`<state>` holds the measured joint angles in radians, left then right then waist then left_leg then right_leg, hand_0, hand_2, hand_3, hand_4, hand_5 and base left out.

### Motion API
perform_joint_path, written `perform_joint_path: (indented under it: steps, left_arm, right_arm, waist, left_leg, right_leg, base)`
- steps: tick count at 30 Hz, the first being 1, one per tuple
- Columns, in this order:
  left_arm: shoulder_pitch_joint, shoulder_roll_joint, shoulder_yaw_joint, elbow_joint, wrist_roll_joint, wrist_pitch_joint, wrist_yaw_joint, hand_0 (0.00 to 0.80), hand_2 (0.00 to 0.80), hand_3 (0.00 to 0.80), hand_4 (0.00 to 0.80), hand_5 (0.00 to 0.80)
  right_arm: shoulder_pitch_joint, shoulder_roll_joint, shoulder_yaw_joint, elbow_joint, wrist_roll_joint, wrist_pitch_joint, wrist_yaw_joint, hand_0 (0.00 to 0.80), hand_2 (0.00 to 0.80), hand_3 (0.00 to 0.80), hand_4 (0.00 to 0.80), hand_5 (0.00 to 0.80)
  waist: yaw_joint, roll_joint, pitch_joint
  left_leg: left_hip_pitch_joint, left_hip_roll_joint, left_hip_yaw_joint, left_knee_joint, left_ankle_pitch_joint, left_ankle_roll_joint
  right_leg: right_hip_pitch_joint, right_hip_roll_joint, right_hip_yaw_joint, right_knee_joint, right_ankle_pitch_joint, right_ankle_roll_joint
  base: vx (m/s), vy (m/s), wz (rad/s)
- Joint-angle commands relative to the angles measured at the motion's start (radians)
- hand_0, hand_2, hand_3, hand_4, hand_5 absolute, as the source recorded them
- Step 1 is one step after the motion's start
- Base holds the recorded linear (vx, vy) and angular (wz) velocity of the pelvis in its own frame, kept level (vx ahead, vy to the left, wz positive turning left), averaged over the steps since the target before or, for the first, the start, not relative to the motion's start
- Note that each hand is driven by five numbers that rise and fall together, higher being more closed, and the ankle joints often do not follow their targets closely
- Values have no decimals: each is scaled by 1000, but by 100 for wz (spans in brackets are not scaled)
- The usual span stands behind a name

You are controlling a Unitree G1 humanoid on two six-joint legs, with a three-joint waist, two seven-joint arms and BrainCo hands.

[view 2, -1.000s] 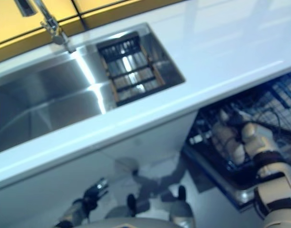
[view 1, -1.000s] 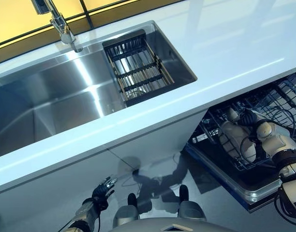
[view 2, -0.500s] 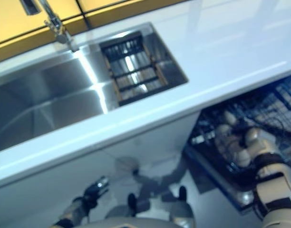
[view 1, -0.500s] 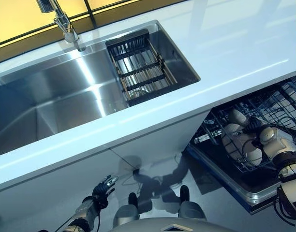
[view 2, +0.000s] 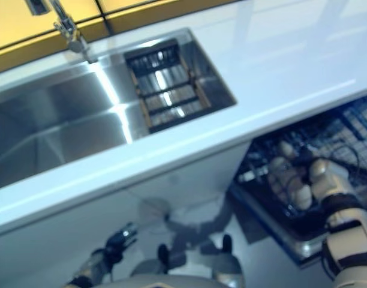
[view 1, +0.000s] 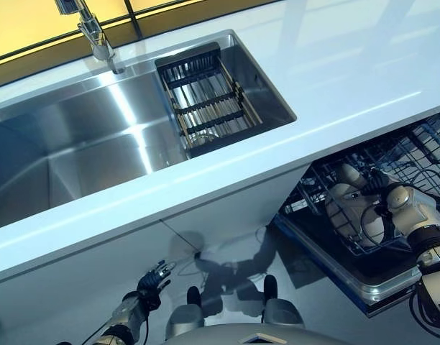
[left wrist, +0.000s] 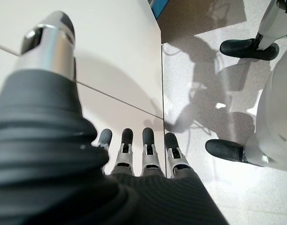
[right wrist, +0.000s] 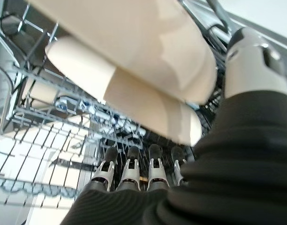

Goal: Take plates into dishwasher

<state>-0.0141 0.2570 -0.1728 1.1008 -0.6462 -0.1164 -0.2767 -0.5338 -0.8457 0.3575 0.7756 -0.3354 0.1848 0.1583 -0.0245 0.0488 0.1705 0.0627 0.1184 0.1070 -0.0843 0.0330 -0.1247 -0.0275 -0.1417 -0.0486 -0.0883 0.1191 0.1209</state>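
Note:
Cream plates (view 1: 353,210) stand on edge in the wire rack (view 1: 415,149) of the pulled-out dishwasher at the lower right. My right hand (view 1: 394,197) is against them. In the right wrist view two plates (right wrist: 148,47) lean close over the hand (right wrist: 130,172). The fingers lie straight under the plates and the thumb (right wrist: 249,61) stands beside the plate rims, so the hand is open. My left hand (view 1: 152,280) hangs open and low in front of the white cabinet, holding nothing; its straight fingers (left wrist: 143,147) show in the left wrist view.
A steel sink (view 1: 76,144) with a faucet (view 1: 95,37) is set in the white counter (view 1: 349,65). A dark drainer basket (view 1: 205,100) sits at the sink's right end. The dishwasher's lower frame (view 1: 349,277) juts out over the floor.
The view has shifted a little. My right hand stays at the plates in the rack, only slightly lower and further right. The left hand has not moved.

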Motion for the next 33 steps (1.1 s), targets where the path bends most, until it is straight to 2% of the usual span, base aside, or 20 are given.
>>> perform_joint_path:
  steps: [1, 6, 11, 17, 20, 24, 28, 33]
  left_arm:
    - [-22, 52, -5, 11, -2, -6, -1, 0, 0, 0, 0, 0]
    - [-3, 43, 23, 12, 13, -5, 15, 0, 0, 0, 0, 0]
    - [6, 39, 43, 25, 20, -7, 24, 0, 0, 0, 0, 0]
    - [13, 29, 76, 34, 6, -3, 34, 0, 0, 0, 0, 0]
    - [23, 27, 106, 41, 7, -4, 36, 0, 0, 0, 0, 0]
    - [32, 20, 127, 48, 21, -11, 41, 0, 0, 0, 0, 0]
    - [32, 20, 128, 54, 31, -18, 40, 0, 0, 0, 0, 0]
    - [27, 35, 121, 56, 22, -16, 38, 0, 0, 0, 0, 0]
  right_arm:
    - [-7, -52, -8, -76, 51, 31, -13, 0, 0, 0, 0, 0]
    - [38, -85, -94, -203, 86, 52, -7, 0, 0, 0, 0, 0]
    - [77, -118, -154, -253, 110, 46, 1, 0, 0, 0, 0, 0]
    - [160, -95, -244, -272, 270, 108, 3, 0, 0, 0, 0, 0]
    - [273, -42, -355, -265, 415, 71, -66, 0, 0, 0, 0, 0]
    - [414, 49, -471, -272, 475, -2, -177, 0, 0, 0, 0, 0]
    - [480, 113, -533, -241, 518, -24, -283, 0, 0, 0, 0, 0]
    - [498, 147, -564, -136, 616, -48, -336, 0, 0, 0, 0, 0]
  waist:
    - [-17, -77, -45]
    - [-35, -94, -65]
    - [-47, -109, -81]
    - [-60, -125, -96]
    - [-70, -129, -104]
    - [-82, -130, -111]
    - [-96, -130, -112]
    - [-103, -127, -108]
  left_leg:
    - [6, -2, -20, -3, -10, 43]
    - [18, 2, -8, -3, -14, 44]
    - [25, 5, 3, -3, -17, 46]
    - [35, 9, 14, -3, -20, 47]
    - [39, 9, 18, -3, -18, 49]
    - [43, 6, 24, -3, -20, 55]
    - [48, 2, 36, -3, -28, 63]
    - [58, -2, 47, -3, -37, 69]
  right_leg:
    - [5, -7, 19, 1, 9, 5]
    - [13, -1, 32, 1, 7, 6]
    - [18, 4, 42, 1, 6, 7]
    - [28, 8, 52, 1, 5, 8]
    - [33, 10, 55, 1, 7, 8]
    - [35, 12, 62, 1, 11, 10]
    - [33, 13, 73, 1, 14, 12]
    - [34, 16, 84, 1, 17, 14]
  base:
    - [45, 20, 0]
    - [47, 27, -5]
    - [17, 13, -6]
    - [20, 16, -8]
    - [0, 0, 0]
    - [0, 0, 0]
    - [2, -3, -8]
    - [4, -21, -11]
